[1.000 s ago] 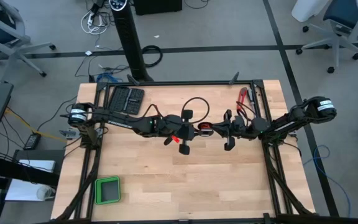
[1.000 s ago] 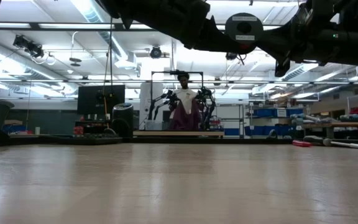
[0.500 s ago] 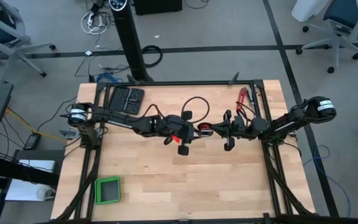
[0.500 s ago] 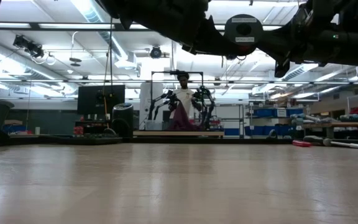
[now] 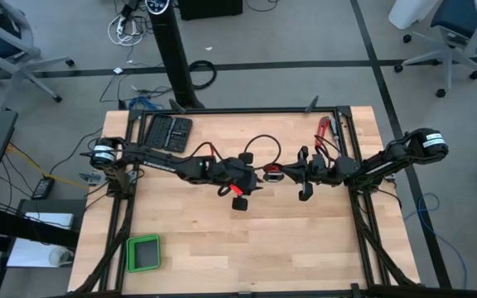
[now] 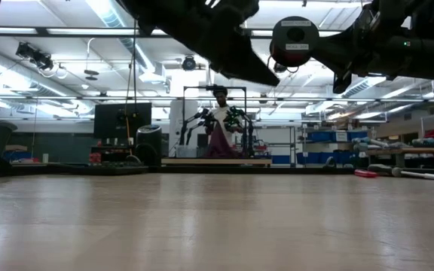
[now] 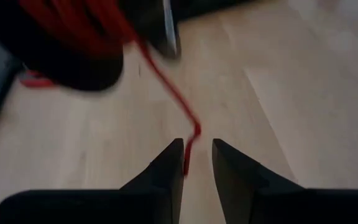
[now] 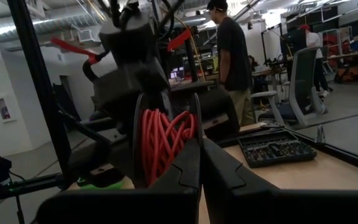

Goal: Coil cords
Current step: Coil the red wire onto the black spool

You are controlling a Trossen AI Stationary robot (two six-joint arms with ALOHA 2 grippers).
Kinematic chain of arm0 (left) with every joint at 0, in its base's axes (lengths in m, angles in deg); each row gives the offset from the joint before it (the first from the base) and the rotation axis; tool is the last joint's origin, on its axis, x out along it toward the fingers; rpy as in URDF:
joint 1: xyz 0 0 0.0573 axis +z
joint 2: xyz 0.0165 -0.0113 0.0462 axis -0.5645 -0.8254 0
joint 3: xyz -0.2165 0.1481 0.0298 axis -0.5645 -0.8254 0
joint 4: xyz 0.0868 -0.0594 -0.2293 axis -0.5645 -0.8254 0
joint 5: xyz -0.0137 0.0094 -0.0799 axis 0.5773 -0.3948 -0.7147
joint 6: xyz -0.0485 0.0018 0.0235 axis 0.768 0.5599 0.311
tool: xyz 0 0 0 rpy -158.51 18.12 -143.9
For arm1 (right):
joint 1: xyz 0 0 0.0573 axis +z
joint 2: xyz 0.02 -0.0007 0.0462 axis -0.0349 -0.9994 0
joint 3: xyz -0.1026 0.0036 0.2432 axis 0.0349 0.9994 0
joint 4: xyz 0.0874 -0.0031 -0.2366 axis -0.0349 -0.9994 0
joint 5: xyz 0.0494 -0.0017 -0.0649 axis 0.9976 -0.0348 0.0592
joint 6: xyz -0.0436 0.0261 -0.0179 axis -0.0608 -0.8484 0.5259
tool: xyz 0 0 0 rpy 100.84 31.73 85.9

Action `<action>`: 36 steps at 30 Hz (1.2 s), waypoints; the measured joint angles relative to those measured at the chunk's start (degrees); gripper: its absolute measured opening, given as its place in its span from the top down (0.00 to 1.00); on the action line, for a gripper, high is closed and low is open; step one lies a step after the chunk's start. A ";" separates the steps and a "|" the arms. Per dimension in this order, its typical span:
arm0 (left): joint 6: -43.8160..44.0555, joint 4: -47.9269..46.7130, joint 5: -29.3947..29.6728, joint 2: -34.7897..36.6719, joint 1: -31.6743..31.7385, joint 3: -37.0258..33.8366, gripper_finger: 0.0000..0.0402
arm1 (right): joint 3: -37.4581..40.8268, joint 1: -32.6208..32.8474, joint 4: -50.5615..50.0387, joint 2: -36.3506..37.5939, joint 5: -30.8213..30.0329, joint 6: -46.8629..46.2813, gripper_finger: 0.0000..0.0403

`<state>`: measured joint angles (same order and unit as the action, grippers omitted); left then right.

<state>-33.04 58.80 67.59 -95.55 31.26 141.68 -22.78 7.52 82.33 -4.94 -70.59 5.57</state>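
Observation:
The cords are one thin red cord, most of it wound into a small coil [image 8: 163, 142] that is held over the middle of the table [image 5: 270, 172]. My right gripper [image 8: 201, 149] is shut on that coil. A loose red strand [image 7: 166, 87] runs from the coil [image 7: 73, 25] down to the gap of my left gripper [image 7: 197, 155], which is open and slants down at the table just left of the coil [image 5: 240, 189]. The strand's free end [image 7: 187, 163] lies between the two fingertips. My left gripper has the strand's free end [image 7: 188, 149] in the gap between its open fingers; I cannot tell whether either finger touches it. My right gripper pinches the coil's side [image 8: 188, 134] between its two fingers, which come level from the table's right. The coil stands upright, clear of the table.
A black tool case [image 5: 168, 131] lies at the far left, a green box [image 5: 143, 252] at the near left, and a red-handled tool [image 5: 325, 131] at the far right edge. A person [image 6: 221, 124] stands in the room behind the table.
My left gripper has tipped its fingers downward toward the table and sunk a little beside the coil. My right gripper and the coil have kept still.

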 joint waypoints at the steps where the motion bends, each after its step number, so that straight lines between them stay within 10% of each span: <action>1: 0.11 -1.08 0.11 0.00 0.00 0.00 0.78 | 0.00 0.00 0.00 0.00 0.02 0.00 0.99; 36: -14.90 -4.21 19.36 5.99 -0.33 0.02 0.83 | 0.11 0.09 -1.70 -0.02 0.04 -0.01 0.99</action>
<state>-47.94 54.59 86.95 -89.56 30.93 141.70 -22.67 7.61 80.62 -4.97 -70.55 5.56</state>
